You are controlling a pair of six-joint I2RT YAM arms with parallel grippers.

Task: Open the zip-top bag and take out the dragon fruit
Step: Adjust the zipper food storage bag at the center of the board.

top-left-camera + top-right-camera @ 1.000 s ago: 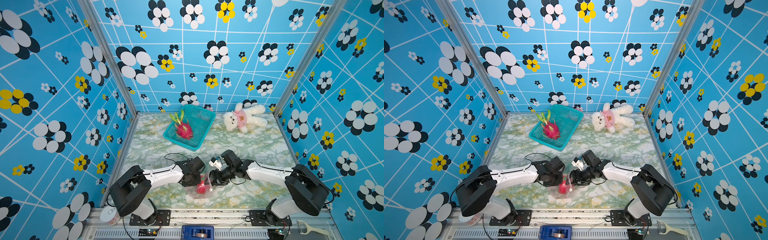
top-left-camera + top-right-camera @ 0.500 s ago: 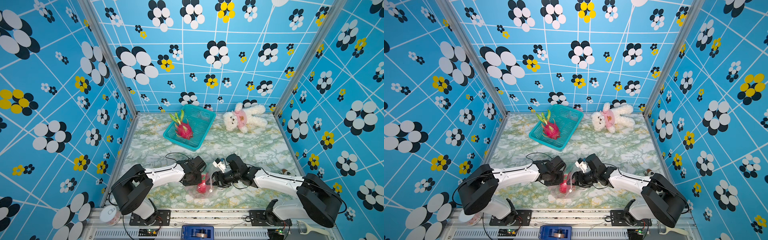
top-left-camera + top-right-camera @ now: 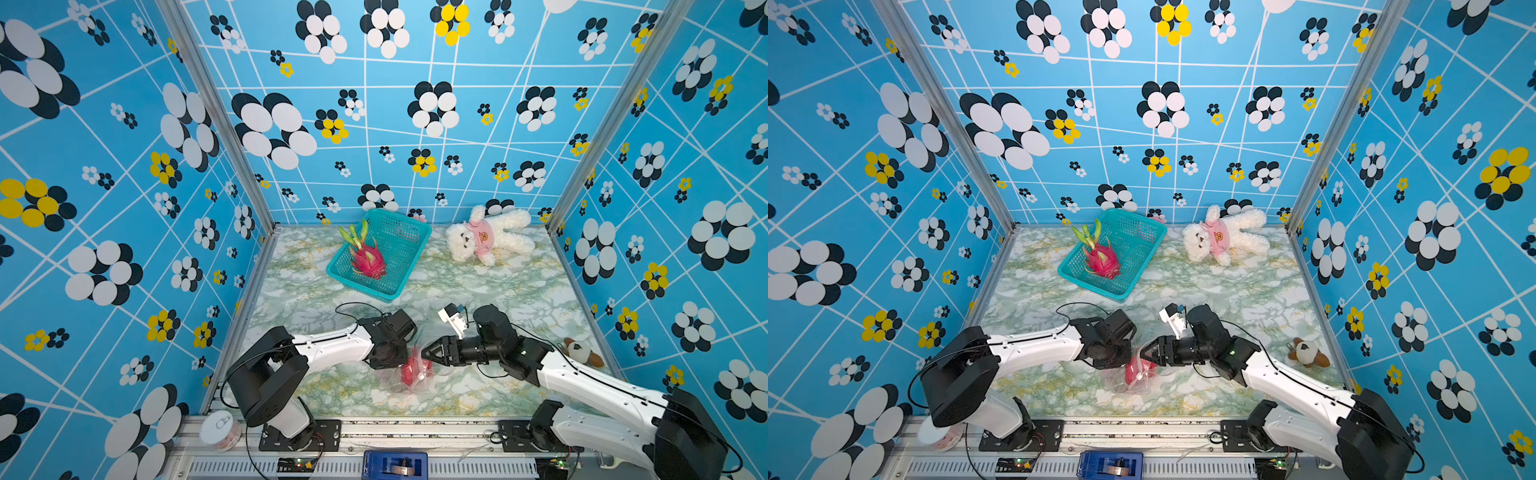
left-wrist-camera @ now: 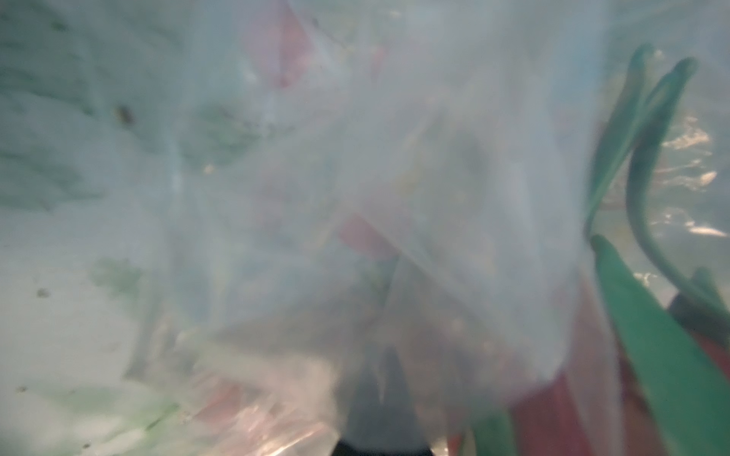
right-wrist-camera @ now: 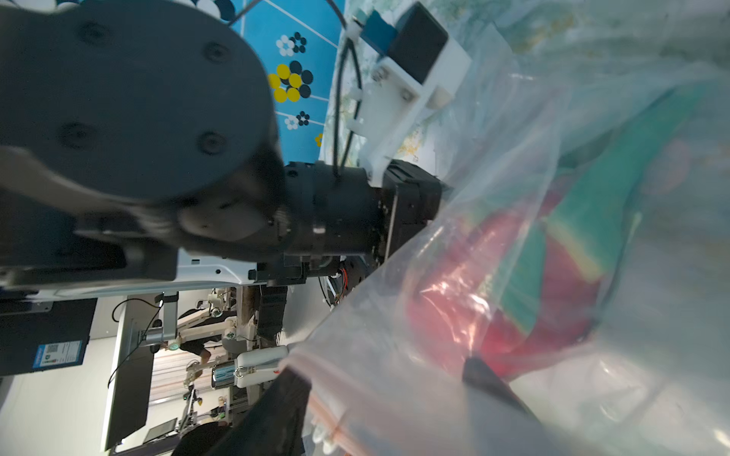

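The clear zip-top bag lies crumpled near the table's front edge, with the red dragon fruit inside it. My left gripper is shut on the bag's left side, and plastic fills the left wrist view over its dark fingers. From the right, my right gripper stands open at the bag's mouth. In the right wrist view the pink zip strip lies between its fingers. The far finger shows through the plastic, next to the fruit.
A teal basket at the back holds another dragon fruit. A white teddy bear lies at the back right. A small brown-and-white plush sits by the right wall. A can stands off the front left corner.
The right arm's elbow has dropped toward the front and its wrist has shifted slightly right, uncovering the small plush. Its jaws have narrowed. The left arm and bag have barely moved.
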